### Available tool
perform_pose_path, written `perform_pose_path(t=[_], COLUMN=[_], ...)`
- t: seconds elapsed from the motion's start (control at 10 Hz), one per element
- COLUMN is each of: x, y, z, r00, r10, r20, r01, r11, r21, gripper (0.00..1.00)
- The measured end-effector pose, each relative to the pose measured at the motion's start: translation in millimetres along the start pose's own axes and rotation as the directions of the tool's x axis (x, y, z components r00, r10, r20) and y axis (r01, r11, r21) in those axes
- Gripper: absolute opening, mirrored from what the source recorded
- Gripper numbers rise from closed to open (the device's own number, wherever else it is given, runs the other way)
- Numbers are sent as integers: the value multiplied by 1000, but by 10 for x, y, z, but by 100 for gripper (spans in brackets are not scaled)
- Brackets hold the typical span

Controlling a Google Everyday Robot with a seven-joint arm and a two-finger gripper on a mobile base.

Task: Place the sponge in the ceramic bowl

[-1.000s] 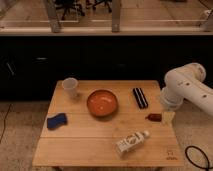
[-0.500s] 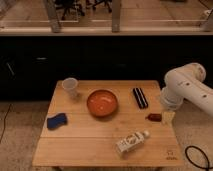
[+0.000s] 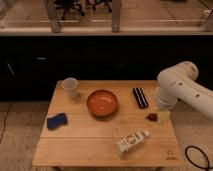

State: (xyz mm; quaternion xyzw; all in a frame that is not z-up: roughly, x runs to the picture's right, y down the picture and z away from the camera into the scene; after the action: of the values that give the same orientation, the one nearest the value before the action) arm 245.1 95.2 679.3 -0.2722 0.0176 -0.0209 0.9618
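High view, angled down at table (image 3: pixel 85 147), gripper (image 3: pixel 160 117) at right edge

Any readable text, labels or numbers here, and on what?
None can be read.
Label on the bottle: too blurred.
Small mark on the table, near right corner: too small.
No text on the sponge, ceramic bowl, or the gripper at the table's right edge.

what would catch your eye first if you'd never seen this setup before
The bulky white robot arm looms in from the right, with its gripper low at the right edge of the wooden table, beside a small dark-red object. The glossy orange ceramic bowl sits in the middle of the table. The dark-blue sponge lies alone near the left edge, far from the gripper.
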Motion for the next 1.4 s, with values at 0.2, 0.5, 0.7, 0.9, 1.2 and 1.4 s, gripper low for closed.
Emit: perform_pose_path(t=[0.2, 0.5, 0.7, 0.9, 1.2, 1.4], x=[-237, -424, -730, -935, -1121, -1356], y=[-36, -46, -93, -129, -152, -201], z=[-45, -98, -132, -158, -185, -192], r00=[999, 993, 986, 978, 962, 947], r10=[-51, -113, -164, -206, -269, -319], r20=[-10, -20, -25, -30, -38, -40], r01=[51, 113, 165, 207, 270, 321], r11=[999, 993, 986, 978, 962, 945], r21=[7, 19, 30, 38, 47, 56], gripper=[80, 80, 80, 80, 80, 80])
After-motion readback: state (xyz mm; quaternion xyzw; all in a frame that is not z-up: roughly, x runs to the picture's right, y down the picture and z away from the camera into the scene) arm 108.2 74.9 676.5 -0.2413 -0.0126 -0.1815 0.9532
